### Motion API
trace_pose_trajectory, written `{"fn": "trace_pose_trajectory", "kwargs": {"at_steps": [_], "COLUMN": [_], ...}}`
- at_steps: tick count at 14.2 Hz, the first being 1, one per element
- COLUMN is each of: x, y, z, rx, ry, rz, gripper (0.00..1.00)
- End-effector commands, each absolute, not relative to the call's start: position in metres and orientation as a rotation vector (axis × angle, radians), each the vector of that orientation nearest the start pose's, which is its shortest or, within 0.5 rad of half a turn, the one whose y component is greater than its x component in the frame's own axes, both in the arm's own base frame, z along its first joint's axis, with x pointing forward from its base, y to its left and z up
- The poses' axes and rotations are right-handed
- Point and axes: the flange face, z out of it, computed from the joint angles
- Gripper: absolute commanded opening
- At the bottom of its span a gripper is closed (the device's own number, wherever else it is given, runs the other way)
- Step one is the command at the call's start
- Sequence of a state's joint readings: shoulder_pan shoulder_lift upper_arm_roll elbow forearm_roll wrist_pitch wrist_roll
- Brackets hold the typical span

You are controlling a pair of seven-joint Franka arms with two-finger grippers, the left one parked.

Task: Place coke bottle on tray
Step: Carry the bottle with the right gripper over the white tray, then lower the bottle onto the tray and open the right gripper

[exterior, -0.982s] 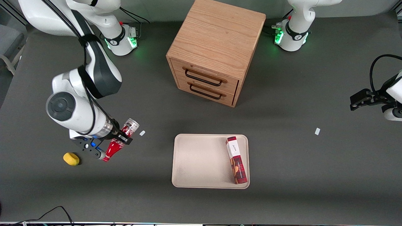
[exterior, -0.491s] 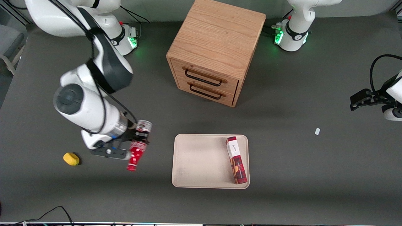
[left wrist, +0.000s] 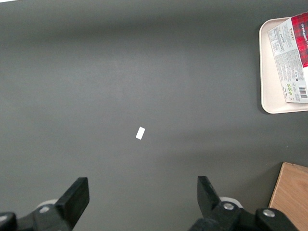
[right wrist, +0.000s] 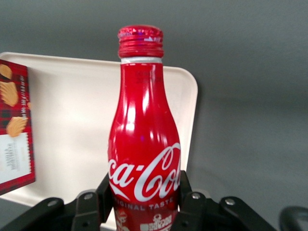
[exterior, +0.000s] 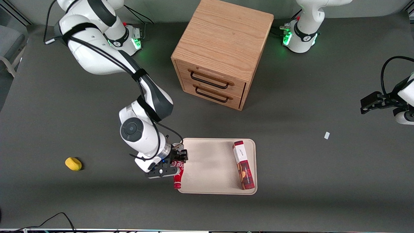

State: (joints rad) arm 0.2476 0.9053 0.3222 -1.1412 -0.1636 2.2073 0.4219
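Observation:
My right gripper (exterior: pixel 177 161) is shut on the coke bottle (exterior: pixel 178 176), a slim red bottle with white script and a red cap. It holds the bottle lying tilted, cap toward the front camera, above the tray's edge at the working arm's end. The cream-beige tray (exterior: pixel 207 161) lies flat on the table. In the right wrist view the bottle (right wrist: pixel 143 144) fills the middle, clamped between both black fingers (right wrist: pixel 185 197), with the tray (right wrist: pixel 72 125) under it.
A red-and-white rectangular box (exterior: pixel 243 165) lies on the tray at the parked arm's end. A wooden two-drawer cabinet (exterior: pixel 220 51) stands farther from the front camera. A yellow object (exterior: pixel 73 163) lies toward the working arm's end. A small white scrap (exterior: pixel 326 135) lies toward the parked arm's end.
The right arm has carried the bottle sideways from near the yellow object to the tray's edge. The bottle has stayed in the gripper and its cap now points toward the front camera.

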Motion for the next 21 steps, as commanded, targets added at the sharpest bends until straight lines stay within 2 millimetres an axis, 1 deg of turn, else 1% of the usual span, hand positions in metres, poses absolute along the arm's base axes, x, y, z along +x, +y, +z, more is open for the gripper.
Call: {"fn": "trace_pose_trajectory", "kwargs": {"at_steps": [1,4,5,7,8,9,10,12,15,16,17,18,19,21], "x": [0.705,0.703,0.703,0.703,0.703,0.704,0.704,0.704,0.707,0.706,0.705,0.703,0.703,0.697], "y": [0.368,0.369,0.370,0.368,0.367,0.365,0.365,0.365,0.356,0.356,0.355,0.349,0.335,0.291], "z": [0.263,0.225,0.215,0.202,0.200,0.199,0.199,0.205,0.211,0.216,0.225,0.240,0.260,0.303], "rx": [-2.929,-2.918,-2.913,-2.908,-2.910,-2.916,-2.914,-2.920,-2.941,-2.942,-2.945,-2.952,-2.962,-3.019], "ry": [-0.181,-0.159,-0.144,-0.127,-0.127,-0.126,-0.124,-0.135,-0.149,-0.153,-0.157,-0.157,-0.151,-0.116], "rz": [-0.232,-0.220,-0.221,-0.224,-0.223,-0.226,-0.230,-0.250,-0.277,-0.279,-0.284,-0.290,-0.299,-0.260], "gripper": [0.00,0.00,0.00,0.01,0.08,0.44,0.57,1.00,1.00,1.00,1.00,1.00,1.00,1.00]}}
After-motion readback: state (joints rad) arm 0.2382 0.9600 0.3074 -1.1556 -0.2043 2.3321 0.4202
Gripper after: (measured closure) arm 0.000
